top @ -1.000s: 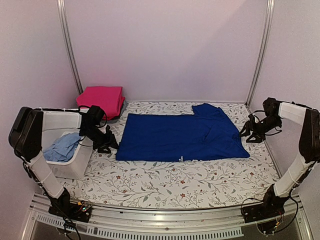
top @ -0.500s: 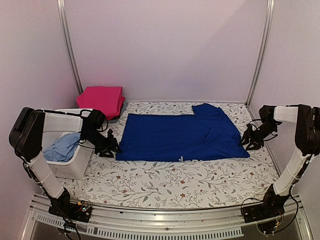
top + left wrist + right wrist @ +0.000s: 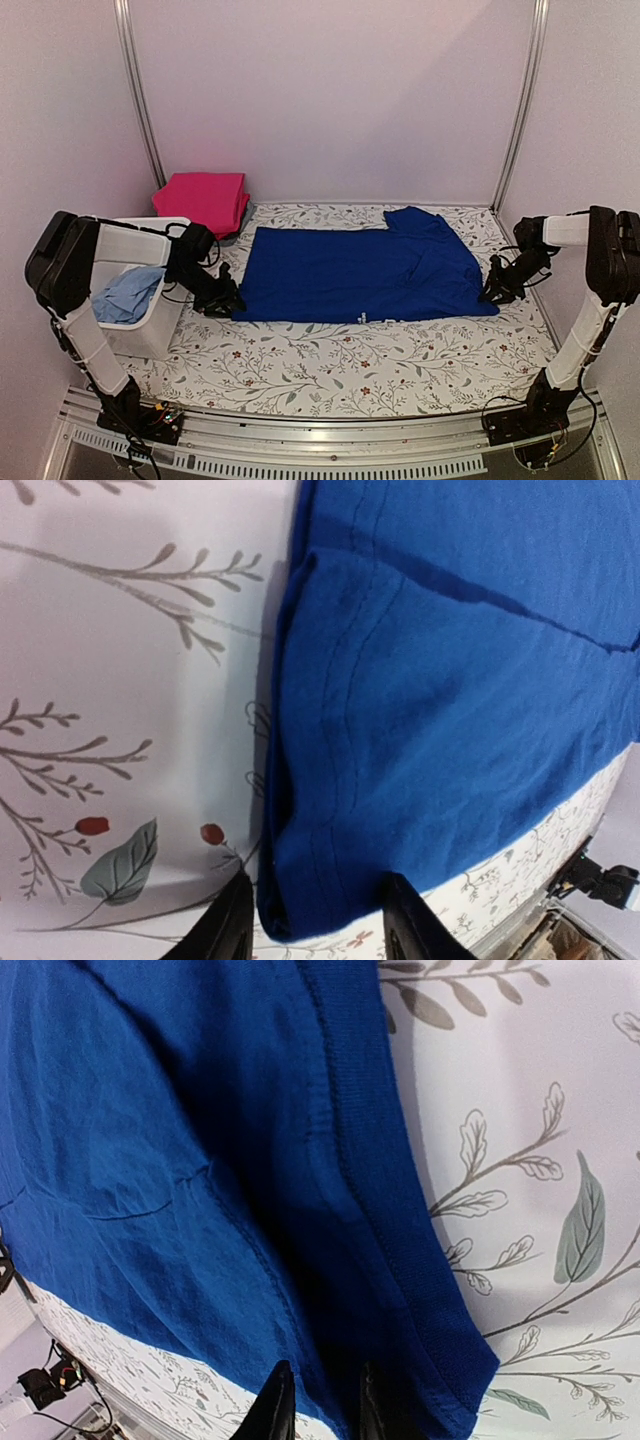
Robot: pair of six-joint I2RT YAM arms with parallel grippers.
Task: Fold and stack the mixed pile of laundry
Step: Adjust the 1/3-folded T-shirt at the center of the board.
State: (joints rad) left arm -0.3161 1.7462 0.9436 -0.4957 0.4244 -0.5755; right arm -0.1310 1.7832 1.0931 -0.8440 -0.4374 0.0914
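Observation:
The royal-blue trousers [image 3: 360, 270] lie spread flat across the middle of the table. My left gripper [image 3: 222, 300] is down at their near left corner. In the left wrist view its jaws [image 3: 320, 932] stand apart, straddling the hemmed corner of the trousers [image 3: 450, 680]. My right gripper [image 3: 497, 290] is down at the near right corner. Its jaws [image 3: 322, 1407] stand a narrow gap apart, with blue trouser cloth [image 3: 200, 1160] between and under the fingertips. A folded pink-red garment [image 3: 203, 197] lies at the back left. A pale-blue shirt [image 3: 125, 295] is bunched in the basket.
The white plastic basket [image 3: 150, 335] stands at the left edge, right beside my left arm. The floral tablecloth [image 3: 350, 360] covers the table. Metal frame posts [image 3: 138, 100] rise at both back corners, with walls close on each side.
Both grippers have come down and inward onto the trousers' near corners. The right jaws have narrowed a lot; the left jaws only slightly. The trousers have not moved.

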